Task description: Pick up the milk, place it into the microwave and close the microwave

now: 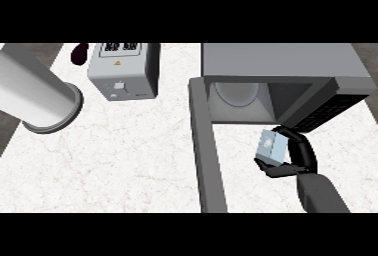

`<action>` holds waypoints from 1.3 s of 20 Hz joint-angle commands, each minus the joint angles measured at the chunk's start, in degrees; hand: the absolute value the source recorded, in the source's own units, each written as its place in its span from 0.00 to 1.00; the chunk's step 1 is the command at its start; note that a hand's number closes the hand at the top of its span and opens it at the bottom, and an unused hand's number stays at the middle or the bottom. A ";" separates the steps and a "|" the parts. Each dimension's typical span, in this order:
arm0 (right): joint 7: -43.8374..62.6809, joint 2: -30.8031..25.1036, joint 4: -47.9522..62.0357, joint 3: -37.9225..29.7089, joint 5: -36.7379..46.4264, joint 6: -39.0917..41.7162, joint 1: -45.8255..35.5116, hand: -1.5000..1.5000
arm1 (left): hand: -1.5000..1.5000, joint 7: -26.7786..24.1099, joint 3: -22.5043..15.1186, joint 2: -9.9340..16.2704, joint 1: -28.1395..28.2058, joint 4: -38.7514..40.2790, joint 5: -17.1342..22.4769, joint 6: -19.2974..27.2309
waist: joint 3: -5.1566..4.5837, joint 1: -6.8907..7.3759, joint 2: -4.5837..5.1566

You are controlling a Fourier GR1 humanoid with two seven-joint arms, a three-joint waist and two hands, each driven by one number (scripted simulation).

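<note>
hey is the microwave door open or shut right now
Open. The microwave shows its cavity and round plate inside, and its door swings out toward the viewer across the counter.

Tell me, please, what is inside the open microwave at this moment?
Inside the microwave only a round pale turntable plate shows on its floor. The milk is outside, before the opening, in the right hand. The cavity's right part is hidden behind the control panel.

head view, steeply down, counter (pixel 111 150)
</note>
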 commanded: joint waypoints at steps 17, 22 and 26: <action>21.89 6.20 -11.89 2.66 4.11 -12.79 -13.92 1.00 | 0.00 1.29 4.58 -0.38 0.31 -1.41 5.71 -2.56 | 0.01 0.55 0.26; 25.14 5.06 -4.30 3.95 10.16 -18.30 -22.12 1.00 | 0.00 1.83 4.10 1.04 -0.90 0.00 4.84 -2.55 | 0.01 1.10 0.52; 25.21 4.61 3.63 3.02 12.45 -21.88 -28.03 1.00 | 0.00 -0.06 5.76 0.46 -0.54 1.32 5.04 -4.11 | 0.01 1.52 0.59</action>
